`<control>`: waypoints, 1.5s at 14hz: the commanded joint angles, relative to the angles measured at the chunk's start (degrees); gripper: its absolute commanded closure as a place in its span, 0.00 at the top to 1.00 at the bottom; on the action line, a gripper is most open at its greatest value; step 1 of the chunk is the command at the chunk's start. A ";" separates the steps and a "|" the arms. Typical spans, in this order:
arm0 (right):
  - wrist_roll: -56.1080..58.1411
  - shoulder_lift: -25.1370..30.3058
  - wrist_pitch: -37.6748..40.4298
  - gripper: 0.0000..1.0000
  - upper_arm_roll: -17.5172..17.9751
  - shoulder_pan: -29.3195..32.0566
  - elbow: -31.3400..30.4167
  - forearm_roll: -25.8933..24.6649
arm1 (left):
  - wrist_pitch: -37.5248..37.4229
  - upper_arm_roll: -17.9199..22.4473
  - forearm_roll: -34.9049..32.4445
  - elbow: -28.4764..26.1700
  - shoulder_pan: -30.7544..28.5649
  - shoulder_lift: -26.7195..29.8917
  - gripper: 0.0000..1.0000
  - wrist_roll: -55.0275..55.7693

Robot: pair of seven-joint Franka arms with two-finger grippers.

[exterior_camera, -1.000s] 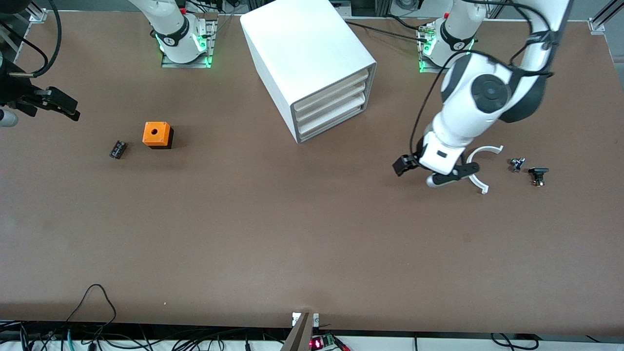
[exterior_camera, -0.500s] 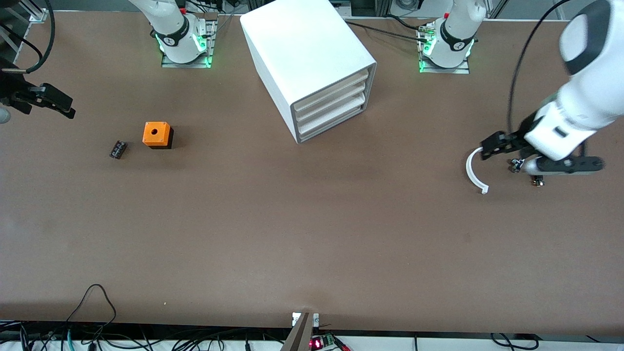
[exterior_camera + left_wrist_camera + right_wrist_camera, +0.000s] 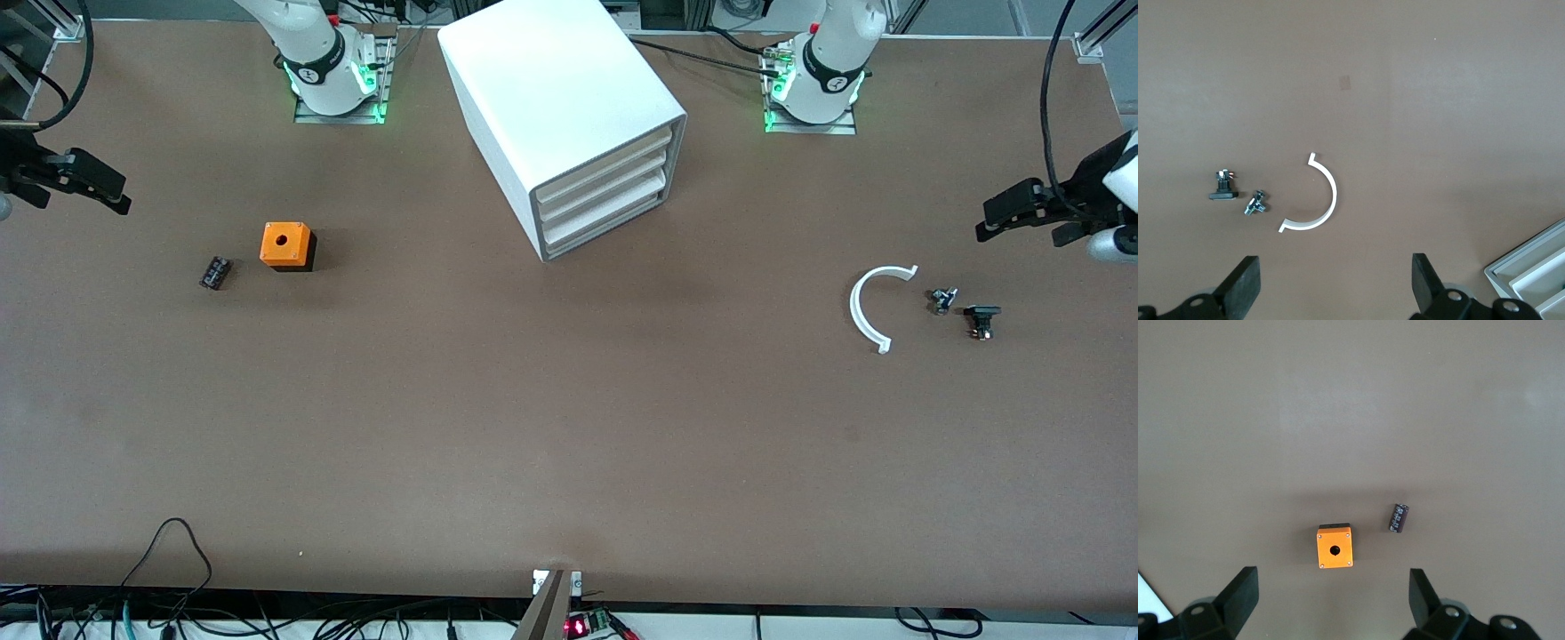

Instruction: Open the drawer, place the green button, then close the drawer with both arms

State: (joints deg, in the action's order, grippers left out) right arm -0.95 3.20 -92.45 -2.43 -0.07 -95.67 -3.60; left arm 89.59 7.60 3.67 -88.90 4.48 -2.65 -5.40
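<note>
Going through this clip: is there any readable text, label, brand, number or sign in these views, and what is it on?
None can be read.
The black bands on the arm bases each carry a small white mark, too small to read.
The red lit display at the table's near edge is too blurred to read.
The cabinet, orange cube and small parts show no print.

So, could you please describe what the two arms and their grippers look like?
Both arms are white with black bands and green-lit bases. The left gripper and right gripper are black, with flat, wedge-shaped fingers. Black cables hang by each.
</note>
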 commanded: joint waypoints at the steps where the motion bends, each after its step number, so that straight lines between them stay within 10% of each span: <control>1: 1.47 0.14 1.14 1.00 -0.47 0.16 0.92 0.97 | -0.83 -0.04 0.29 1.27 0.18 -0.34 1.00 -2.33; 21: 1.12 0.58 1.93 1.00 -0.29 0.16 0.05 1.14 | -1.44 -0.74 1.16 2.68 0.26 -1.22 1.00 -1.63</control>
State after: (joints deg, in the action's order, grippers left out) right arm -0.54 3.27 -90.39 -2.68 -0.09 -95.30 -3.60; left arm 89.59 7.05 3.68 -88.18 4.83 -2.88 -6.15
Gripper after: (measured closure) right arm 0.000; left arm 0.000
